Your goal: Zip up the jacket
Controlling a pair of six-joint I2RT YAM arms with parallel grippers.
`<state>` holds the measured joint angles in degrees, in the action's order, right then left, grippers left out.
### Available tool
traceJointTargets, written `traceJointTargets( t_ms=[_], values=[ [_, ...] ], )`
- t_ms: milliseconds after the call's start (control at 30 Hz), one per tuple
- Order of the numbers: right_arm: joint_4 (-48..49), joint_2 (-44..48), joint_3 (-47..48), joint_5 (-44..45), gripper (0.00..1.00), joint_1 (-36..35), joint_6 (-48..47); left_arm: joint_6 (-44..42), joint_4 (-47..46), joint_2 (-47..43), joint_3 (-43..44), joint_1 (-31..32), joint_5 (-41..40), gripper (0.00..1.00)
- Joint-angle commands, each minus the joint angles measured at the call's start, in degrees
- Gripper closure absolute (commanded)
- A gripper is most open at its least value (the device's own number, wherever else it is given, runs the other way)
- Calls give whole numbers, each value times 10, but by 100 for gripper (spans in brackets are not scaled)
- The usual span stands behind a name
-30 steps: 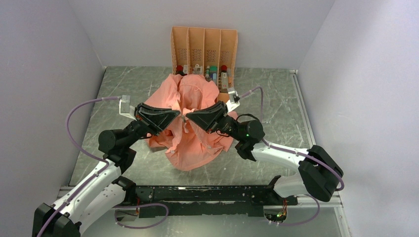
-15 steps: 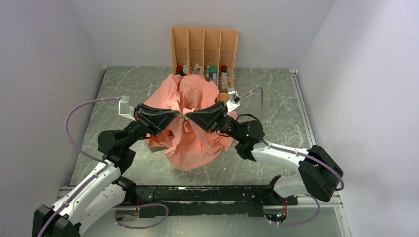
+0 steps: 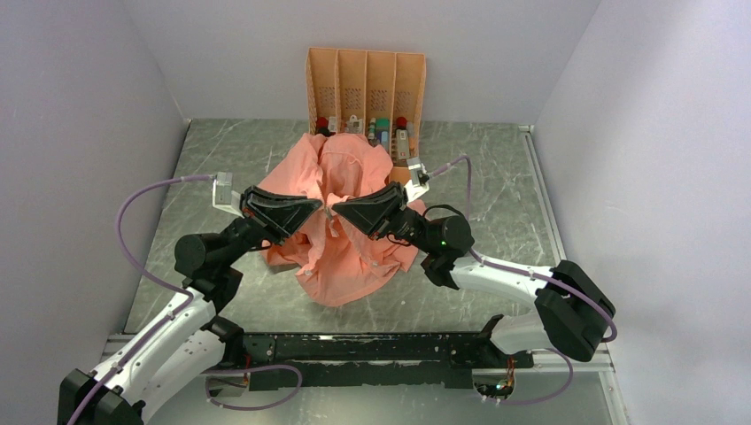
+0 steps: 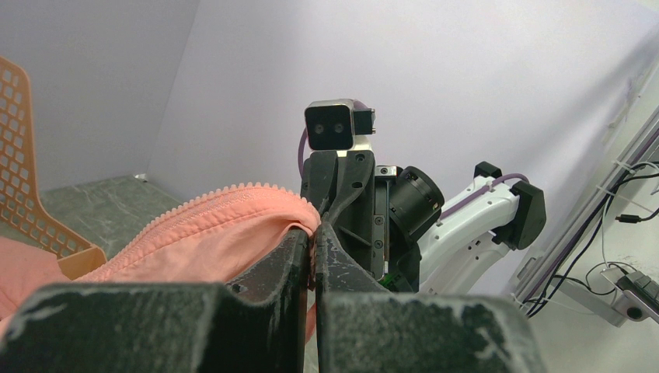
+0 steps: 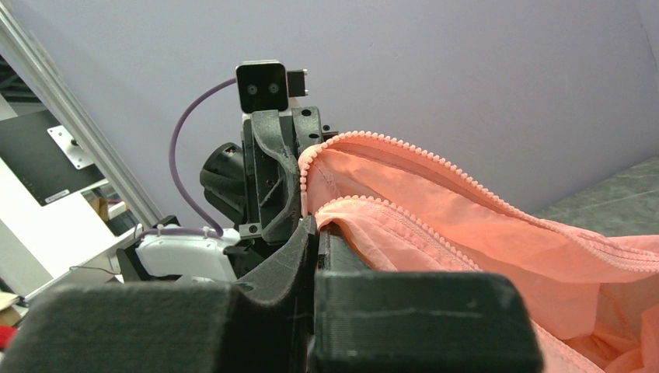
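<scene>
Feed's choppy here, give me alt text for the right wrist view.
The right gripper, shut, pinches the edge of the salmon-pink jacket, whose unzipped zipper teeth run off to the right. The left gripper faces it tip to tip at the same fabric edge, against a pale wall.

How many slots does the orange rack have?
4, side by side from left to right in the orange rack, just behind the jacket; none seems hidden.
</scene>
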<state>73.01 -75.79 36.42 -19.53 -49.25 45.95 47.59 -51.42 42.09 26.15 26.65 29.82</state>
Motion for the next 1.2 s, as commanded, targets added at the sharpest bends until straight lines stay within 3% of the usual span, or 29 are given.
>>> traceJointTargets(
  t_ms=[0, 1167],
  values=[
    [21, 6, 18, 3, 100, -6, -9, -3, -21, 2, 5, -4, 9, 92],
    [0, 21, 21, 71, 100, -34, -36, -3, -5, -2, -2, -4, -12, 92]
  ],
)
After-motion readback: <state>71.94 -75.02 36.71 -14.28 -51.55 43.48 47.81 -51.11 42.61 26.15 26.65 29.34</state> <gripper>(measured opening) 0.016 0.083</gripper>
